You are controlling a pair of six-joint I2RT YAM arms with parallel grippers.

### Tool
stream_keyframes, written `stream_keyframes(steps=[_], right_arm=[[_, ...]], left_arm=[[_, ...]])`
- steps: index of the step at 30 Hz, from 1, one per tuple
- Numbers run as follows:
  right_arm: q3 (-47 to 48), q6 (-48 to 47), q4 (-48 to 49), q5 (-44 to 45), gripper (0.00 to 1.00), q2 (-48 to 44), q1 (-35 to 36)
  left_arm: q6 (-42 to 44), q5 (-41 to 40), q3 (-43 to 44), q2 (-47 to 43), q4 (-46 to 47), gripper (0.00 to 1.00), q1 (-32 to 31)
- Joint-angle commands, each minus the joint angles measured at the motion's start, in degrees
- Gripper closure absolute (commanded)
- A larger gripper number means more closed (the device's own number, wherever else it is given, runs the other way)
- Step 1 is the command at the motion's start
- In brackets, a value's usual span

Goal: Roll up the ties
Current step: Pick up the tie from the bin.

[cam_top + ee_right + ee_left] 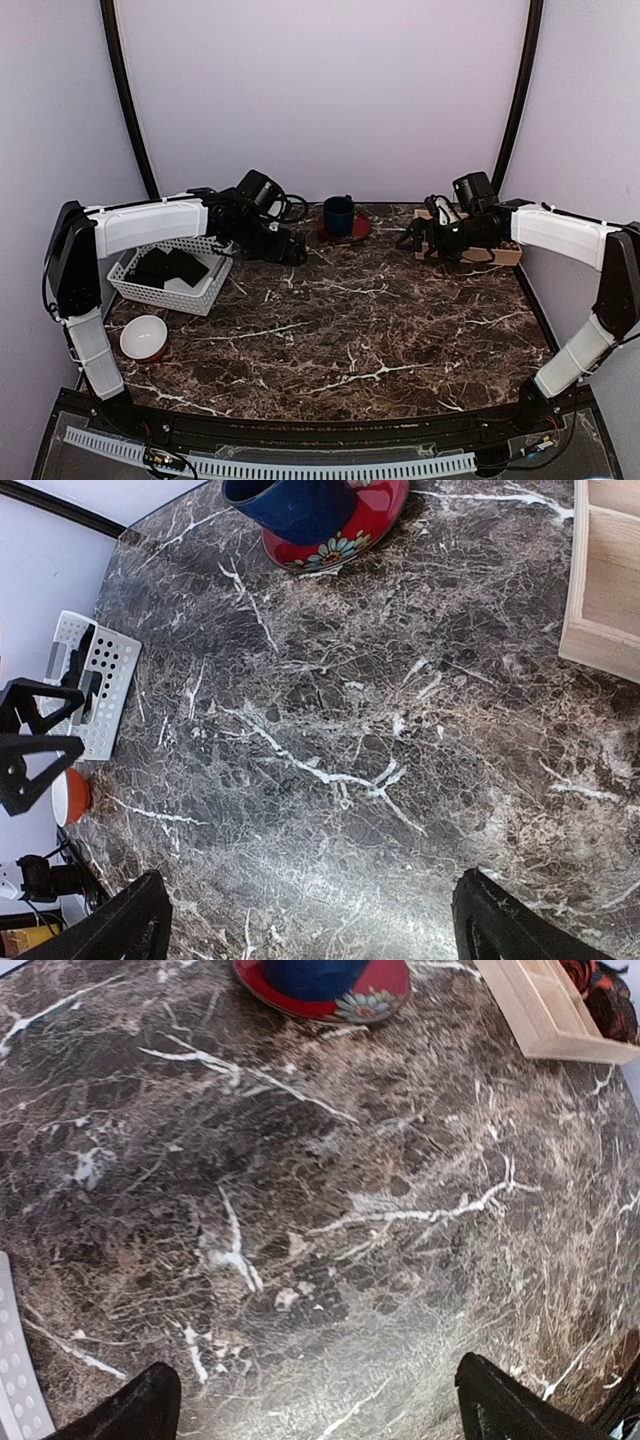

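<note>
Between pale walls (pixel 320 90), dark marble table (pixel 350 320).

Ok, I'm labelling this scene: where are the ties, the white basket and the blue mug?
ties (pixel 168 268): top view, dark fabric inside the basket.
white basket (pixel 160 297): top view, its near wall.
blue mug (pixel 338 215): top view, its side.

The top view looks down from high at 6 o'clock over the whole desk (pixel 350 330). The camera on the left hand (pixel 320 1408), close above the surface, faces about 2 o'clock; that on the right hand (pixel 320 925) faces about 12 o'clock. All share the blue mug (pixel 338 213).
</note>
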Motion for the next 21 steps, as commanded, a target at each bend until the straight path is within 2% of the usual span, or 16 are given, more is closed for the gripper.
stream_keyframes(steps=[1,5,9,12,16,21], right_arm=[[1.47,0.52,3.07,-0.56,0.02,0.54,0.08],[4.53,1.51,3.95,-1.09,0.02,2.71,0.12],[6.31,2.58,4.72,-1.53,0.02,5.52,0.13],[7.42,3.27,4.87,-1.58,0.02,7.10,0.19],[8.14,4.32,5.13,-1.56,0.02,8.71,0.12],[9.27,5.17,4.94,-1.53,0.02,10.37,0.21]], left_arm=[[-3.26,-1.77,-0.48,-7.40,0.06,0.01,8.78],[-3.24,-1.99,-4.85,-13.09,0.86,0.01,18.68],[-0.62,-2.74,-5.23,-14.27,-2.70,0.01,26.42],[-0.07,-5.18,-4.92,-13.01,-5.55,0.01,29.95],[-4.69,-2.56,-5.10,-8.42,-9.55,0.01,35.49],[-5.21,-0.98,-9.44,-6.28,-3.57,0.02,36.47]])
